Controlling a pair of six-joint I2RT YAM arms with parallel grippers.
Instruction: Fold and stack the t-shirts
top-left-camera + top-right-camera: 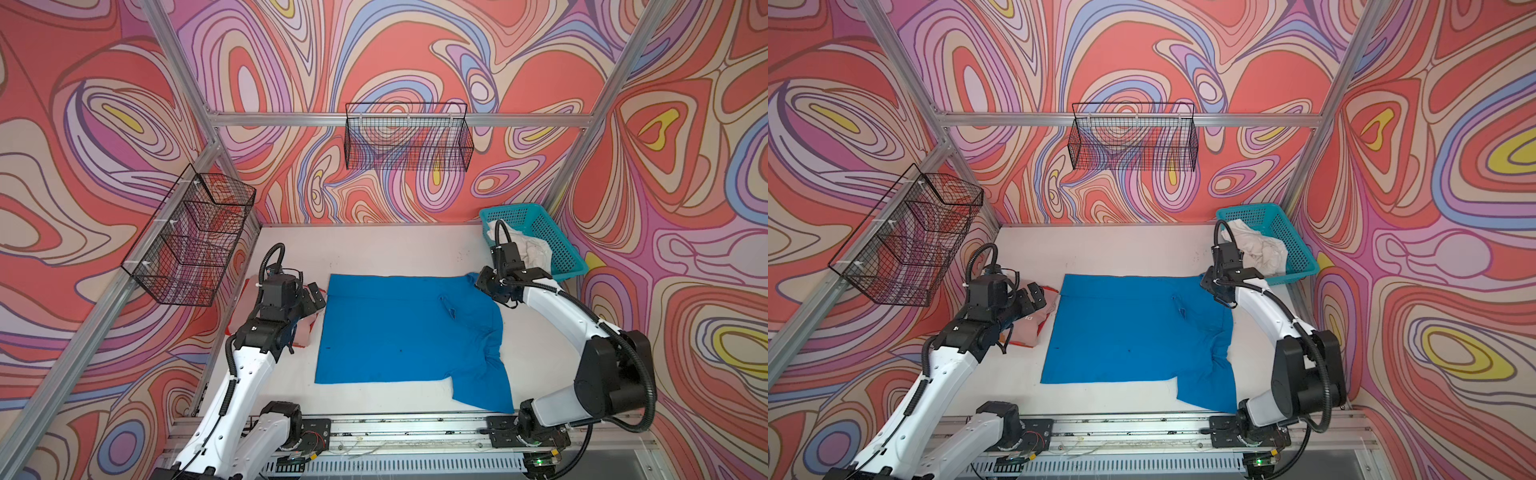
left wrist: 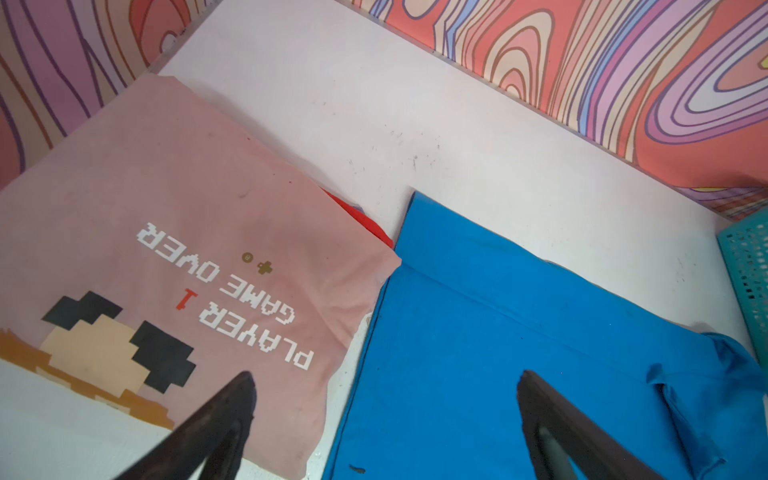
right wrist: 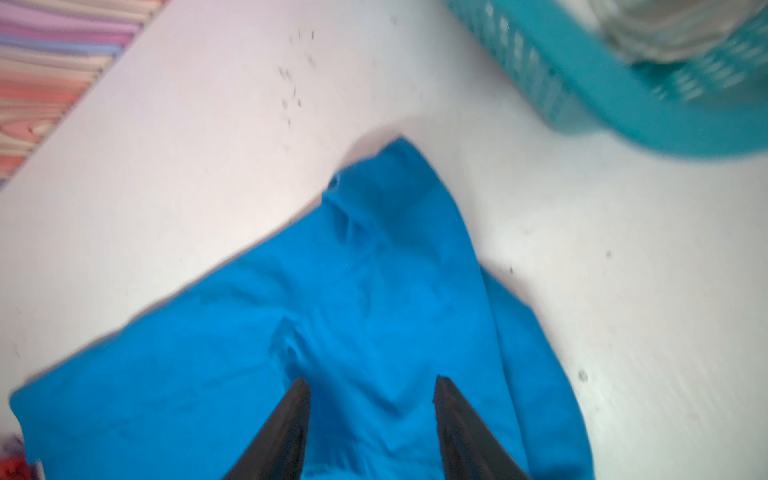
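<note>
Top views both show the white table (image 1: 374,249), and I work over it with two arms. Largest on it is the blue shirt (image 1: 399,332), spread flat across the middle. Its far edge is turned over in a narrow band. The side toward my right arm is bunched and creased, and one sleeve juts out at the near right corner.

Left of it lies the pink shirt (image 1: 1025,328), mostly hidden under my left arm in both top views. My left wrist view shows it folded flat (image 2: 187,199), print up, reading PLAYER 1 GAME OVER, with one corner reaching the blue shirt's edge. A bit of red cloth (image 2: 365,220) peeks out from under it.

In the far right corner of the table stands the basket (image 1: 565,245), teal mesh, near the blue shirt's far right corner. The white shirt (image 1: 536,249) sits crumpled inside it.

My left fingers (image 2: 232,411) are spread wide and hold nothing. They hang above the line where the pink shirt meets the blue shirt. My right fingers (image 3: 291,424) stand apart too, released, with nothing between them. They hover over the blue shirt's far right corner, beside the basket. The right wrist view is blurred, but the tips do not touch the cloth.
</note>
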